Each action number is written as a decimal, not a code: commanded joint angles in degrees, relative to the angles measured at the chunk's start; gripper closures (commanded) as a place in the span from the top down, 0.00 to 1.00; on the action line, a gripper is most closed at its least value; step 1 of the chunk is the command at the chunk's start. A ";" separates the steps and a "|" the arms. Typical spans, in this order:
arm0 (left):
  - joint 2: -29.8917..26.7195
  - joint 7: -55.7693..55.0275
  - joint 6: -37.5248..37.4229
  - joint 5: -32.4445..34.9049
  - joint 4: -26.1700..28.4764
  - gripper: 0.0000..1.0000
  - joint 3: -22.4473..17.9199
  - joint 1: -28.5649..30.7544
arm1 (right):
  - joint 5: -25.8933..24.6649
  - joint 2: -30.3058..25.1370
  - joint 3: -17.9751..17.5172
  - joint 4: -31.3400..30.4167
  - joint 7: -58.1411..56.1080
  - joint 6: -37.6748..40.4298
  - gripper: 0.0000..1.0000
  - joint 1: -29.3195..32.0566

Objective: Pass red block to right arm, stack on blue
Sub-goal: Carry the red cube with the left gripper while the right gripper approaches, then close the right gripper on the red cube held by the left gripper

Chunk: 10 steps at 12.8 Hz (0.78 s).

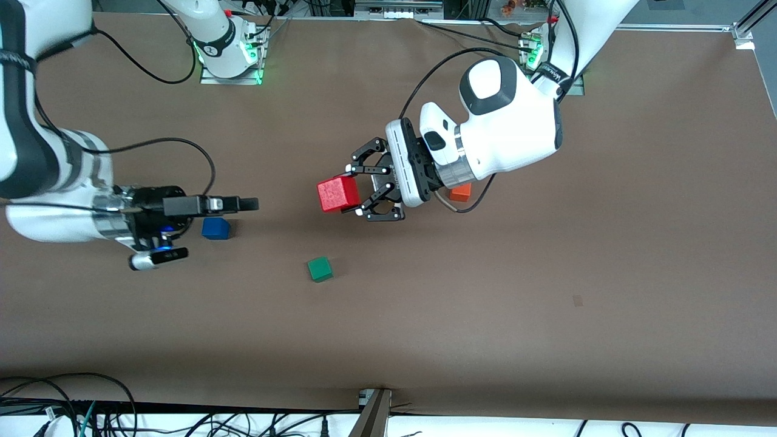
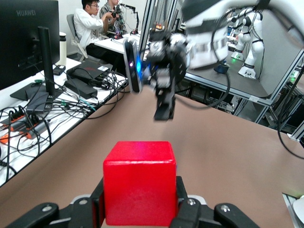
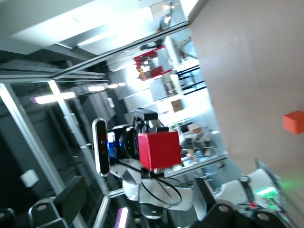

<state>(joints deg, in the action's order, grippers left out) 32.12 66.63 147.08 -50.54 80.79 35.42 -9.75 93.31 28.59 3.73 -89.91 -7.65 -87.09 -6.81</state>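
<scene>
The red block (image 1: 337,194) hangs above the middle of the table, with my left gripper (image 1: 352,192) shut on it and slanting down, pointing toward the right arm. In the left wrist view the red block (image 2: 139,187) fills the space between the black fingers (image 2: 186,216). My right gripper (image 1: 249,204) points at the block from a short gap away, open and empty, high over the blue cube (image 1: 216,228) on the table. The right wrist view shows the red block (image 3: 159,149) straight ahead between wide-apart fingers (image 3: 71,199).
A green cube (image 1: 320,269) lies on the table farther from the front camera than the red block. An orange cube (image 1: 460,192) sits partly hidden under the left wrist. Cables run along the table's near edge.
</scene>
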 commanded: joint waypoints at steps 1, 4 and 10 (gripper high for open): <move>1.37 2.28 0.49 -2.46 -2.74 0.00 0.08 -0.62 | 8.09 1.29 -0.13 -2.28 -2.37 0.00 1.00 -2.67; 1.72 2.28 0.57 -2.55 -2.92 0.00 0.00 -1.06 | 12.58 2.35 -0.13 -2.28 -2.63 -1.49 1.00 -4.87; 4.78 2.19 1.28 -2.82 -6.86 0.00 -0.09 -1.84 | 15.94 2.35 -0.13 -1.93 -3.15 -9.06 1.00 -9.44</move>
<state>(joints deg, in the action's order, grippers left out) 33.61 66.67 147.81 -51.21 78.32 35.40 -10.18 106.85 31.66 3.44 -91.02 -9.55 -95.04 -15.47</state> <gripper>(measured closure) 0.441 0.000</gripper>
